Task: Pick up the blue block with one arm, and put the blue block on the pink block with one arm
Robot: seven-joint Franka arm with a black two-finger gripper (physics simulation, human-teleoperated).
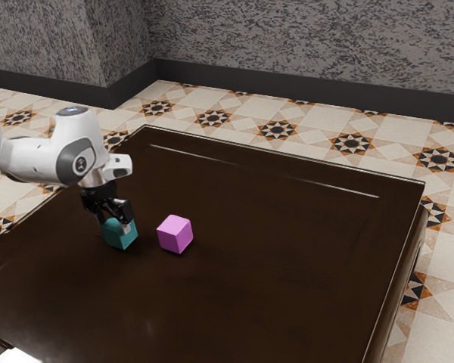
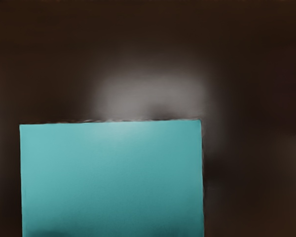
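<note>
blue block (image 2: 111, 177) directly under tool (image 1: 115, 221) | tool clamped on its top | pink block (image 1: 174, 233) just beside

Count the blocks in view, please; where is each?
2. The blue block is right under the hand, toward the exterior view's left. The pink block stands on the table to its right, apart from it. None seems hidden.

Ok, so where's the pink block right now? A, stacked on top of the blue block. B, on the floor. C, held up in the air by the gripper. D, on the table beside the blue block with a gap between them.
D: the pink block rests on the table, just to the exterior view's right of the blue block, with dark tabletop showing between them.
</note>
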